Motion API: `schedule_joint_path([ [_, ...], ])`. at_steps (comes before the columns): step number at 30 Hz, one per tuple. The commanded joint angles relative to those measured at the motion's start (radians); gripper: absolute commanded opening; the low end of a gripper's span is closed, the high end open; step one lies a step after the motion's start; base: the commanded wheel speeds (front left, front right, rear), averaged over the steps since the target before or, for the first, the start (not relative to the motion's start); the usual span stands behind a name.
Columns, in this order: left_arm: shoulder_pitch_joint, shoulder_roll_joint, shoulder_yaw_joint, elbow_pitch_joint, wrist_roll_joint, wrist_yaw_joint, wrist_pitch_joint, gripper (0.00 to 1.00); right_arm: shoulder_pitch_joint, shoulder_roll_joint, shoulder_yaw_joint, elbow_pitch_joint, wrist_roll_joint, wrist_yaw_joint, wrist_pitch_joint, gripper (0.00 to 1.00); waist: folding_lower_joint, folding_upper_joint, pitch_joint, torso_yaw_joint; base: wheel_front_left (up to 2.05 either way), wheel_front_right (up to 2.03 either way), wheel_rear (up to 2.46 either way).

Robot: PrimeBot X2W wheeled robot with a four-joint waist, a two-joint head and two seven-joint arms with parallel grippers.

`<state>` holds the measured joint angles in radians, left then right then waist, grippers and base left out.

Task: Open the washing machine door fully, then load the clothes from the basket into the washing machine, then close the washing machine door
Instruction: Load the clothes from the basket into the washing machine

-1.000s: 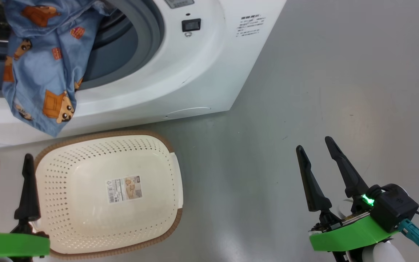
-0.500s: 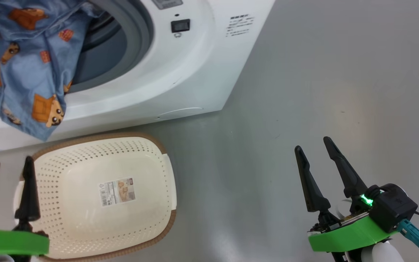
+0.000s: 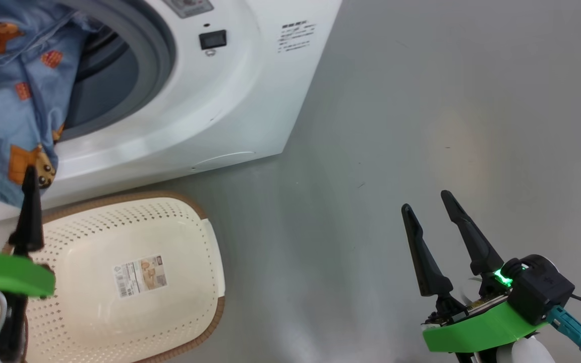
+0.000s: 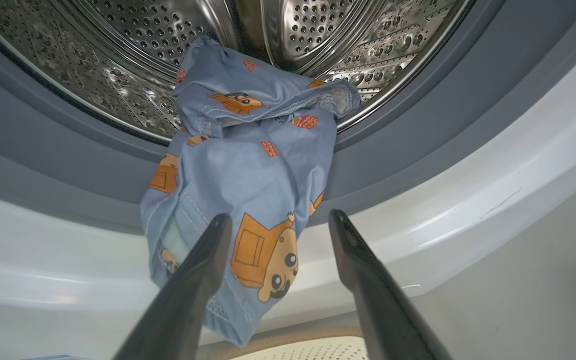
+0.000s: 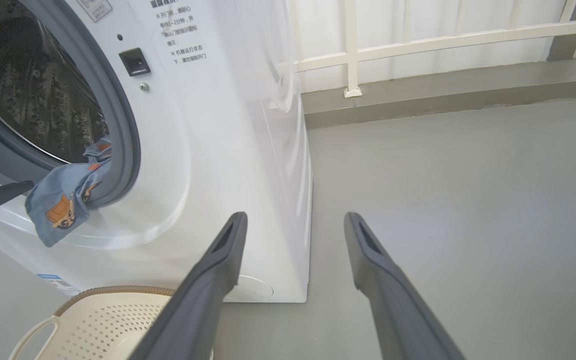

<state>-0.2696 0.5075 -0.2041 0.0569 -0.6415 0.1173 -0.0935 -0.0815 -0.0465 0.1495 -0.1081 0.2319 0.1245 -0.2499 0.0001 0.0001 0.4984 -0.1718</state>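
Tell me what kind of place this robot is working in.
Probably a laundry corner, perhaps on a balcony or in a utility room. A white front-loading washer stands on a bare grey floor, a perforated basket sits before it, and a white railing runs behind.

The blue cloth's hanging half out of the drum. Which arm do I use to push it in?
Left. The open left gripper points straight at the clothes draped over the gasket, its fingertips close to the fabric. The right gripper, also open, sits over bare floor off to the side.
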Motion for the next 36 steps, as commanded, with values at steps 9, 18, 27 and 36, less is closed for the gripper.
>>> schedule_joint_path([
  [9, -0.197, 0.056, -0.013, 0.096, 0.02, 0.008, 0.161, 1.0, 0.033, -0.004, 0.032, -0.024, 0.009, 0.006, -0.012, 1.0, -0.0001, -0.0001, -0.014, -0.03, 0.0, 0.0, 0.0],
  [18, -0.379, 0.038, -0.088, 0.253, 0.067, 0.014, 0.269, 1.0, 0.043, -0.004, 0.043, -0.022, 0.011, 0.006, -0.012, 1.0, -0.0001, -0.0001, -0.022, -0.047, 0.0, 0.0, 0.0],
  [27, -0.482, 0.043, -0.147, 0.441, 0.111, 0.011, 0.35, 1.0, 0.062, -0.004, 0.047, -0.028, 0.023, 0.006, -0.012, 1.0, -0.0001, -0.0001, -0.027, -0.078, 0.0, 0.0, 0.0],
  [36, -0.54, 0.053, -0.183, 0.553, 0.151, 0.009, 0.353, 1.0, 0.069, -0.004, 0.051, -0.034, 0.027, 0.006, -0.012, 1.0, -0.0001, -0.0001, -0.02, -0.092, 0.0, 0.0, 0.0],
])
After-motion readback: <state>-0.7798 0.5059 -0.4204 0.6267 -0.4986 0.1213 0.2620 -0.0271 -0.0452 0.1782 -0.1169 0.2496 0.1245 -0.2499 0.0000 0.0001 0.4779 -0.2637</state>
